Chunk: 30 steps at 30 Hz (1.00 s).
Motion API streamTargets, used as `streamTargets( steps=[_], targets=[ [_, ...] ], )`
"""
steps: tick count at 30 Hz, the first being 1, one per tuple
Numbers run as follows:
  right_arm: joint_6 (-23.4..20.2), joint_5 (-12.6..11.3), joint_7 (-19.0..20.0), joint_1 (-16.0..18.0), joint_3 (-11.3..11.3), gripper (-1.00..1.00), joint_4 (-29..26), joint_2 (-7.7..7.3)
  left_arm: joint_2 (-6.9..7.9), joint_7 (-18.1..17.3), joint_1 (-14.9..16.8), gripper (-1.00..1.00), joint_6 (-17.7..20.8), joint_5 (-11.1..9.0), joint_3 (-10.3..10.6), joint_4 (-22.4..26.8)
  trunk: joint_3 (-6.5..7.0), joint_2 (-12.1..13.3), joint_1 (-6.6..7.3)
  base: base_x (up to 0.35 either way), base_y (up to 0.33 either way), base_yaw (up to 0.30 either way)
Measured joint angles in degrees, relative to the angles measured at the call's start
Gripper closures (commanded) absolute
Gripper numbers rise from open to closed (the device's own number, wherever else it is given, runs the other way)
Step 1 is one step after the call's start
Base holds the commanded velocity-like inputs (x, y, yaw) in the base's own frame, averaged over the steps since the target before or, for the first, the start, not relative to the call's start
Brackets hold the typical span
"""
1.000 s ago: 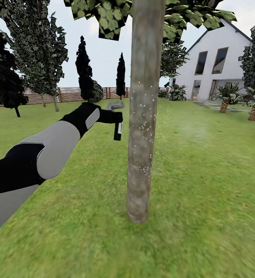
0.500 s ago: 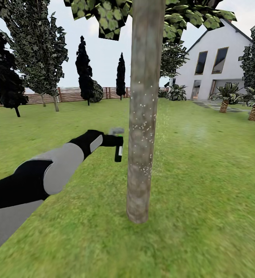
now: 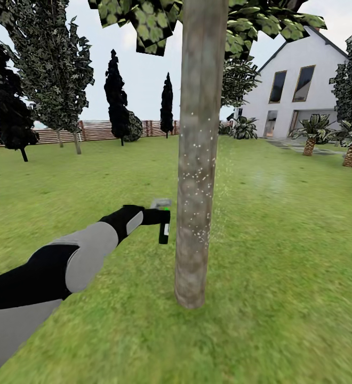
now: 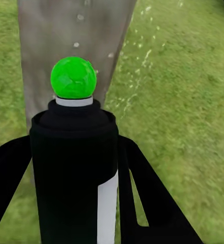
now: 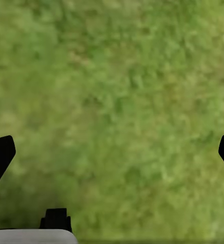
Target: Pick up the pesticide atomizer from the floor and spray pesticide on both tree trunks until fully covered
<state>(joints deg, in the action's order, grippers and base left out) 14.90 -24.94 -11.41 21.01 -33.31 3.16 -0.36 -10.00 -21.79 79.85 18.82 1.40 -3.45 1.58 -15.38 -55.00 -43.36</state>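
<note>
One left hand [image 3: 162, 217] gripping pesticide atomizer [image 3: 164, 226], beside tree trunk [image 3: 196, 176], right hand [image 5: 112, 152] open

The thick grey-brown mottled tree trunk [image 3: 197, 160] stands on the green lawn [image 3: 282, 256] at centre. The black pesticide atomizer with green ball head [image 3: 164, 221] hangs just left of it, apart. The brown slatted wooden fence [image 3: 90, 130] runs far behind; the white house [image 3: 298, 90] stands behind right.
</note>
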Motion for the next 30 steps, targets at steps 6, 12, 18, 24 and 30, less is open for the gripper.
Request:
streamTargets(
  steps=[6, 12, 18, 24, 30],
  targets=[
    [0.0, 0.0, 0.0, 0.0, 0.0, -1.0, 0.0, -0.01, 0.0, 0.0, -8.9, 1.0, -7.9, 0.0, -0.3, 0.1, -0.01, 0.0, 0.0, 0.0, 0.0, 0.0],
    [0.0, 0.0, 0.0, 0.0, 0.0, -1.0, 0.0, -0.06, 0.0, 0.1, -12.0, 1.0, -5.8, -0.2, 0.5, 7.5, 0.01, 0.0, 0.0, 0.0, 0.0, 0.0],
    [0.0, 0.0, 0.0, 0.0, 0.0, -1.0, 0.0, -0.03, 0.0, 0.1, -11.9, 1.0, 16.9, -0.4, 0.6, 30.8, 0.01, 0.0, 0.0, 0.0, 0.0, 0.0],
    [0.0, 0.0, 0.0, 0.0, 0.0, -1.0, 0.0, -0.08, 0.0, 0.1, -4.6, 1.0, 25.2, -0.7, 0.5, 33.1, 0.02, 0.0, 0.0, 0.0, 0.0, 0.0],
    [0.0, 0.0, 0.0, 0.0, 0.0, -1.0, 0.0, -0.17, 0.0, 0.1, -0.2, 1.0, 31.7, -0.4, 0.4, 37.6, 0.01, 0.0, 0.0, 0.0, 0.0, 0.0]
  ],
)
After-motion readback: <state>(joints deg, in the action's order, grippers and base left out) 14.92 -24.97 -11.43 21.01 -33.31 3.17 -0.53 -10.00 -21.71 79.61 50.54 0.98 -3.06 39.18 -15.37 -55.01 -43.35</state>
